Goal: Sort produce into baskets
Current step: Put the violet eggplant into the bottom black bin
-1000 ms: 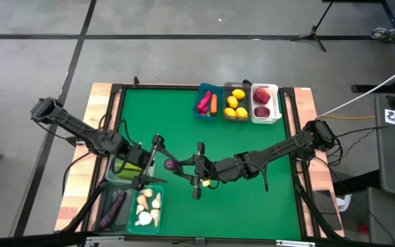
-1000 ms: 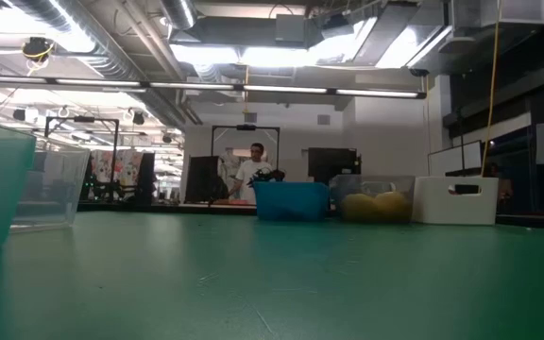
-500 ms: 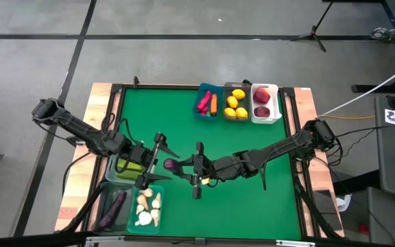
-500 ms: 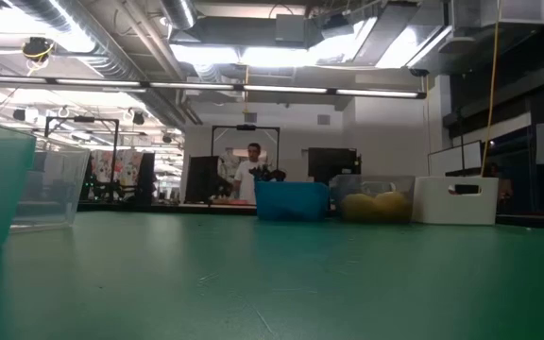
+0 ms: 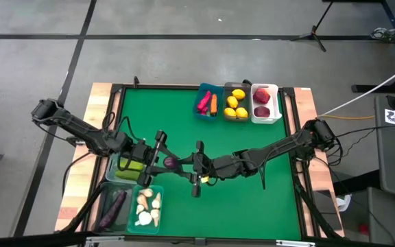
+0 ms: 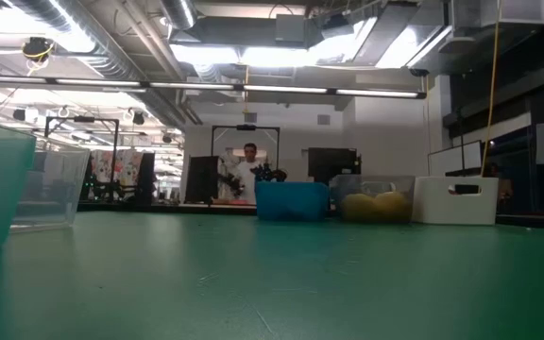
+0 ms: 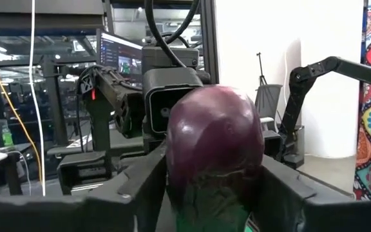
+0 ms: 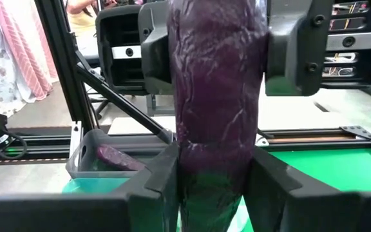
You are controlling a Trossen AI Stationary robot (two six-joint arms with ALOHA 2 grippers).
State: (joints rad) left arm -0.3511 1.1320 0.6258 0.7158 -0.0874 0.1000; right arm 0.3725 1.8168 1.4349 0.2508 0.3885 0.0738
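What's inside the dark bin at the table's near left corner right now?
One eggplant lies in the dark bin. The left arm passes beyond the bin's far end, so the bin is in view.

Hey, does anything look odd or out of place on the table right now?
Only one thing: a purple eggplant is in mid-air, clamped by both the left gripper and the right gripper at once. Nothing looks spilled or damaged.
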